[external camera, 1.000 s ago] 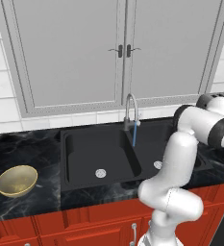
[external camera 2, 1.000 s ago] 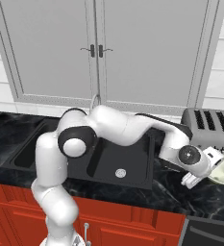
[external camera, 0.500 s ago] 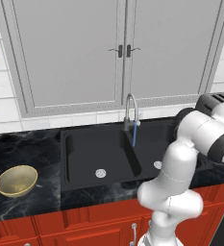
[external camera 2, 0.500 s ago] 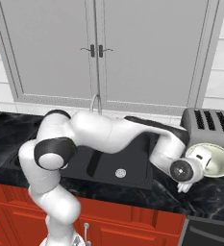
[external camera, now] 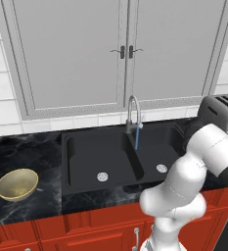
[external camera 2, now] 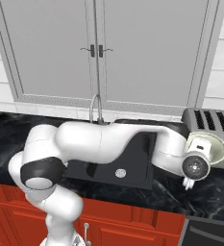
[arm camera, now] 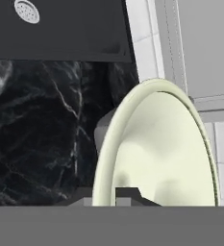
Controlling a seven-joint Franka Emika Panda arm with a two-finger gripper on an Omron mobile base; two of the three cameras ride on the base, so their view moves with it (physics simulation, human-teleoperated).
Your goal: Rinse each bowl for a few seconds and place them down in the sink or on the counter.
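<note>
The pale cream bowl (external camera 2: 211, 145) hangs tipped on its edge above the counter (external camera 2: 167, 193), right of the sink (external camera 2: 134, 165) and in front of the toaster. My gripper (external camera 2: 200, 153) is shut on its rim. In the hand view the cream bowl (arm camera: 166, 153) stands close up, its rim pinched in my gripper (arm camera: 109, 197), with the counter (arm camera: 36, 120) and a corner of the sink (arm camera: 75, 29) behind. The tan-gold bowl (external camera: 16, 185) sits upright on the counter (external camera: 17, 149) left of the sink (external camera: 86, 157).
A thin blue stream runs from the curved faucet (external camera: 133, 113) down toward the divider between the basins. A silver toaster (external camera 2: 205, 121) stands at the back right of the counter. Grey cabinet doors (external camera: 125, 54) rise behind the sink. Red cabinet fronts (external camera: 61, 230) run below.
The cream bowl has risen off the right counter and tipped onto its edge in my gripper. My arm has swung further right. The tan-gold bowl has not moved.
</note>
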